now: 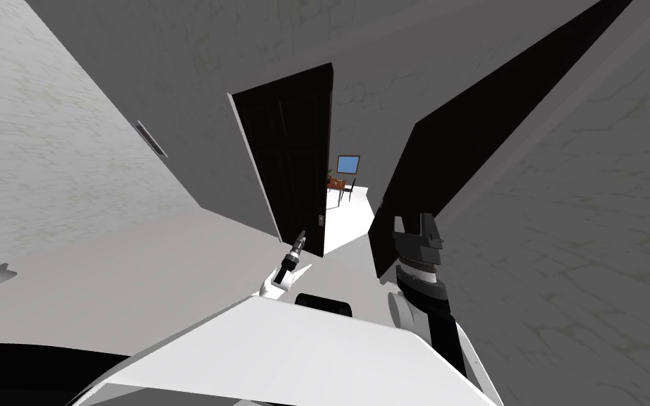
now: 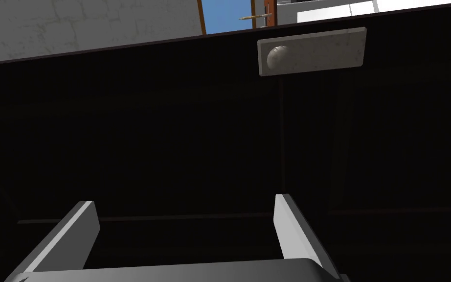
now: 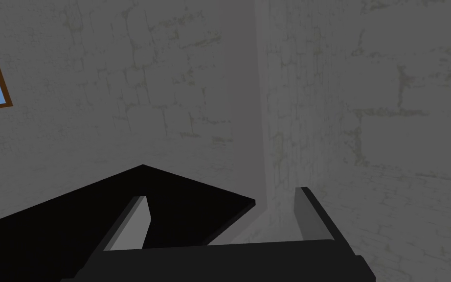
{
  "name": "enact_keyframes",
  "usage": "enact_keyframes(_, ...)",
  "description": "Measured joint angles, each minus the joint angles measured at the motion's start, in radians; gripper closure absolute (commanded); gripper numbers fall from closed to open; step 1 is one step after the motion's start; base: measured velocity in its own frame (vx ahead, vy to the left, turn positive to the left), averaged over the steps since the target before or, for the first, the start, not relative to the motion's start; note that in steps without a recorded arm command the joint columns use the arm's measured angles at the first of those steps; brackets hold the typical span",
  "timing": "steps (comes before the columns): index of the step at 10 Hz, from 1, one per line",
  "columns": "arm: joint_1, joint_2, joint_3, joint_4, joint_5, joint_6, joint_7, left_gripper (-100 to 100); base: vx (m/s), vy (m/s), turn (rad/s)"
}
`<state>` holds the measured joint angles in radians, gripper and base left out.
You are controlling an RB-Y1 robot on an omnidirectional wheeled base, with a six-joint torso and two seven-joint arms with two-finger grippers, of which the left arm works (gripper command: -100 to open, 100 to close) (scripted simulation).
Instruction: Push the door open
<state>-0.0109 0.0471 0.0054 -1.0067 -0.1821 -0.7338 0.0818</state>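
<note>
Facing the dark door (image 1: 288,162), ajar just ahead, robot's left gripper (image 2: 183,203) has 2 fingers spread, empty; right gripper (image 3: 219,193) too. Prob rigid, swings easy: push flat-on near the knob (image 2: 277,57).

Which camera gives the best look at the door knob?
The left wrist view: the grey knob on its pale plate stands large against the dark door. The head view shows a tiny pale speck at the door's edge; the right wrist view points elsewhere.
</note>
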Motion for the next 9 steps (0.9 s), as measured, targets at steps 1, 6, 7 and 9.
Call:
enact_keyframes(1,-0.013,-0.004,0.0,0.032,-0.001,-0.006,0.002,-100,0.096,0.014,-0.001)
enact_keyframes(6,-0.048,-0.023,-0.007,0.132,-0.009,-0.018,0.017,-100,0.096,0.01,0.001)
enact_keyframes(7,-0.057,-0.026,-0.007,0.155,-0.011,-0.021,0.021,-100,0.084,0.013,0.0)
enact_keyframes(9,-0.072,-0.036,-0.01,0.198,-0.014,-0.028,0.026,-100,0.114,0.007,0.001)
